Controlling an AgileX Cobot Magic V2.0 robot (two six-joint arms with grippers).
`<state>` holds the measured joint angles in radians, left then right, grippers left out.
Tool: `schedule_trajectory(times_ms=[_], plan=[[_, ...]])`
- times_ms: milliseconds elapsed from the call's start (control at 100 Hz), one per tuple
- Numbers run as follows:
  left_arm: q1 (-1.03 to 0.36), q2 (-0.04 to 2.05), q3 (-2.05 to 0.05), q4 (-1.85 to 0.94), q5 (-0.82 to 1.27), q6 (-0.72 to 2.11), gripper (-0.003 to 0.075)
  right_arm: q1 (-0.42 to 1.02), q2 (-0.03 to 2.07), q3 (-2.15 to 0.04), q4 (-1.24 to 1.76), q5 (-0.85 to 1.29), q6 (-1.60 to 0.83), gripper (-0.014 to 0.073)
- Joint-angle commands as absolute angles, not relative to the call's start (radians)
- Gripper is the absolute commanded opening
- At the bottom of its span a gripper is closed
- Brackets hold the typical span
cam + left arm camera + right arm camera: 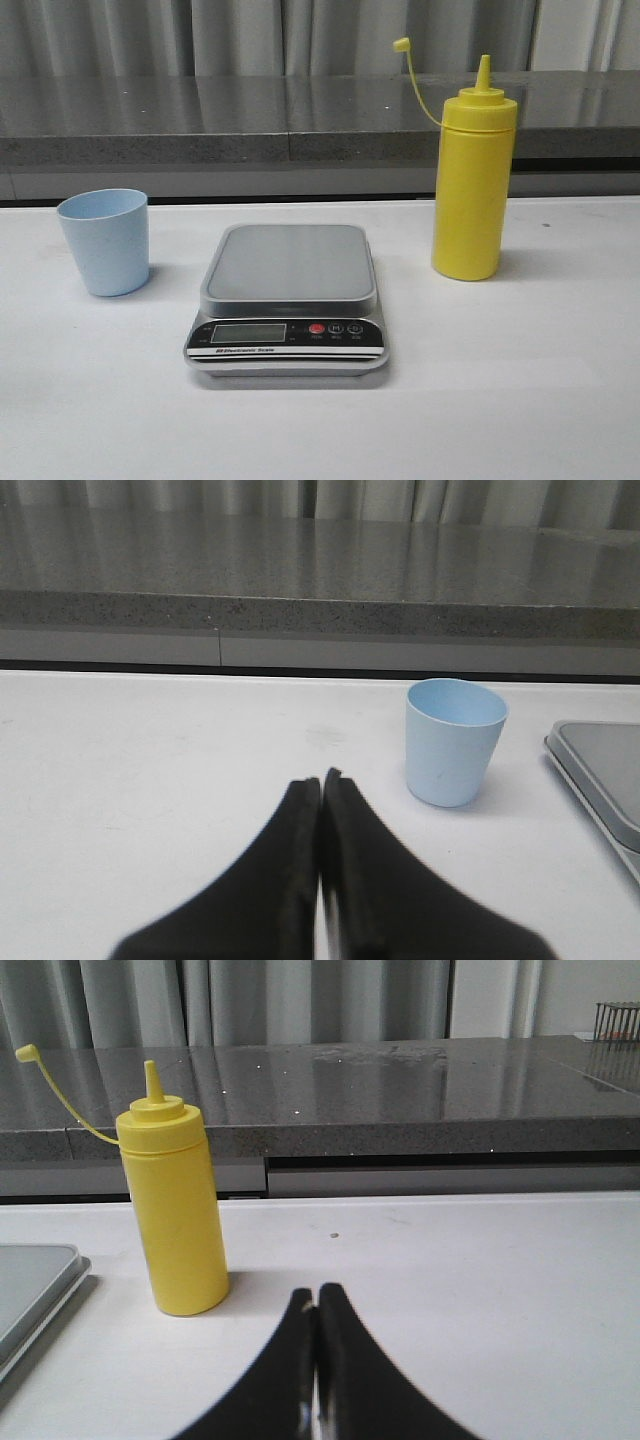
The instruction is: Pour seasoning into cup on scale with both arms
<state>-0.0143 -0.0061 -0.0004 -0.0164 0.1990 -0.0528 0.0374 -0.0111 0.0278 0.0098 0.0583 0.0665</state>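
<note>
A pale blue cup [104, 242] stands upright on the white table, left of the scale [288, 300]. The scale's platform is bare. A yellow squeeze bottle [473, 185] stands upright to the right of the scale, its small cap [401, 44] hanging open on a tether. Neither gripper shows in the front view. In the left wrist view my left gripper [321, 778] is shut and empty, short of the cup [454, 741]. In the right wrist view my right gripper [315, 1292] is shut and empty, short of the bottle [176, 1210].
A grey stone counter ledge [300, 120] runs along the back of the table, with curtains behind it. The scale's edge shows in the left wrist view [600, 780] and in the right wrist view [35, 1290]. A dark wire rack [617, 1020] sits far off on the counter.
</note>
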Motion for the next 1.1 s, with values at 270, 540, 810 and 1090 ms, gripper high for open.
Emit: schedule_trajectory(times_ms=[270, 540, 810, 1090], plan=[[-0.015, -0.035, 0.041, -0.013, 0.013, -0.052, -0.0020, 0.030, -0.032, 0.009, 0.000, -0.016, 0.061, -0.0068], [-0.015, -0.019, -0.048, -0.022, 0.022, -0.052, -0.0021, 0.030, -0.032, 0.009, 0.000, -0.016, 0.061, -0.0068], [-0.015, 0.115, -0.250, -0.022, 0.113, -0.052, -0.0020, 0.030, -0.032, 0.009, 0.000, -0.016, 0.061, -0.0068], [-0.015, 0.433, -0.452, -0.018, 0.236, -0.052, -0.0020, 0.030, -0.032, 0.009, 0.000, -0.016, 0.061, -0.0068]])
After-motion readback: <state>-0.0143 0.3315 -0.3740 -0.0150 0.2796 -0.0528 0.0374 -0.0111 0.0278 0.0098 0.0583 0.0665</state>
